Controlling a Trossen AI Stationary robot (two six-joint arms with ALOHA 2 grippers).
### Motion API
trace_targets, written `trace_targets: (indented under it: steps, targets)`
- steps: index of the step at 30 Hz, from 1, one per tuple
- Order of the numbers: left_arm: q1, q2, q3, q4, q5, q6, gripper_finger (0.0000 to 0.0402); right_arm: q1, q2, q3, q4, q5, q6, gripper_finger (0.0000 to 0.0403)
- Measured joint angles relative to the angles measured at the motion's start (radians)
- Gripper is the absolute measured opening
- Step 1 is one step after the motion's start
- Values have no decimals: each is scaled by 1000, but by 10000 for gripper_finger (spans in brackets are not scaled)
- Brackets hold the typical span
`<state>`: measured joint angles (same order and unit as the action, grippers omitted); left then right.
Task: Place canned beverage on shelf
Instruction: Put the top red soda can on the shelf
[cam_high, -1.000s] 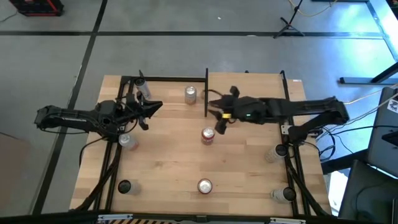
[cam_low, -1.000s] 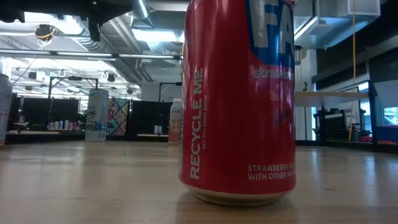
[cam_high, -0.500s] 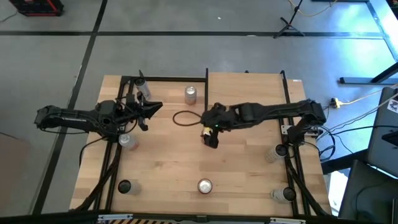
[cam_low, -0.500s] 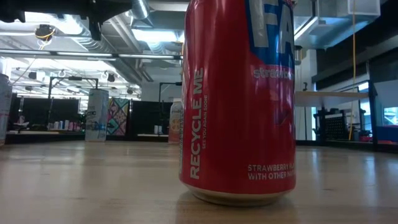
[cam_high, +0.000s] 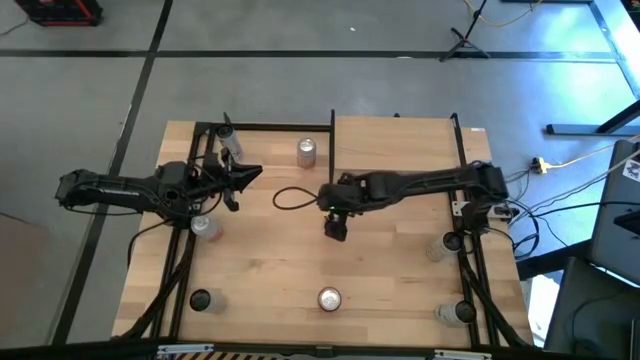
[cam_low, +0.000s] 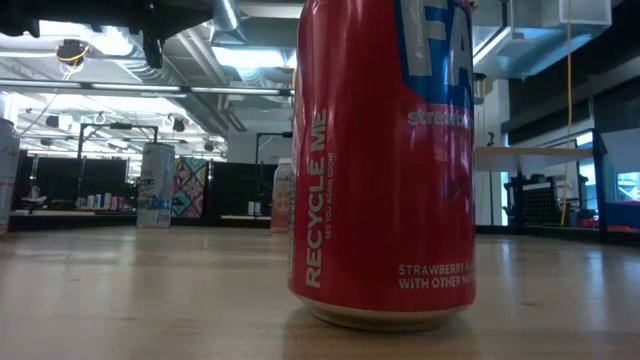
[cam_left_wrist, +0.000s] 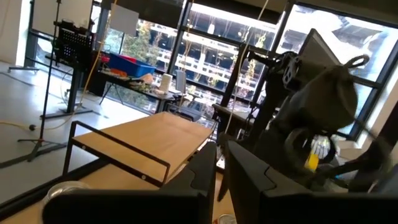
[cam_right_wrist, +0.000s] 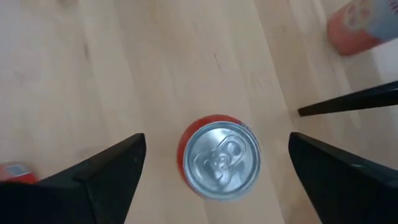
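A red beverage can (cam_right_wrist: 222, 157) stands upright on the wooden table near its middle, silver top up. My right gripper (cam_right_wrist: 217, 149) hangs open above it, fingers pointing down, one on each side of the can and apart from it. In the high view my right gripper (cam_high: 336, 226) hides the can. The shelf (cam_high: 395, 145), a pale wood panel with black posts, is at the table's far right and also shows in the left wrist view (cam_left_wrist: 143, 140). My left gripper (cam_high: 243, 175) waits shut at the table's left.
Several other cans stand about: a silver one (cam_high: 306, 152) at the far middle, a red one (cam_high: 328, 298) near the front edge, which fills the low view (cam_low: 385, 160), and others along both sides. A black cable loop (cam_high: 290, 196) lies left of my right gripper.
My right gripper has gone from beside the red can's far right side toward the table's near left, to a spot over the can, and has tipped to point down. It now covers the can in the high view. The can has stayed in place.
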<state>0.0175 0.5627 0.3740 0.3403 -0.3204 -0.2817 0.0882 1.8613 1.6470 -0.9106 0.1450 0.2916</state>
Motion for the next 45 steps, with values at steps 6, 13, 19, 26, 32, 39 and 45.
trace_targets:
  steps: [6,13,19,26,32,39,45]
  targets:
    - [0,0,0,-1,0,0,31,-20,46,-1,-21,-8,0,363]
    - [0,0,0,-4,0,0,31,-32,79,-1,-34,-8,-27,349]
    - [0,0,0,-4,0,0,31,-31,122,-2,-37,-7,-38,332]
    - [0,0,0,-4,-1,3,31,-32,122,10,-81,-17,-46,274]
    - [0,0,0,14,0,2,31,-30,116,65,-174,-25,-65,274]
    - [0,0,0,10,0,2,31,-32,69,197,-337,-26,-111,274]
    - [0,0,0,11,-6,2,31,-30,-20,271,-388,-18,-118,274]
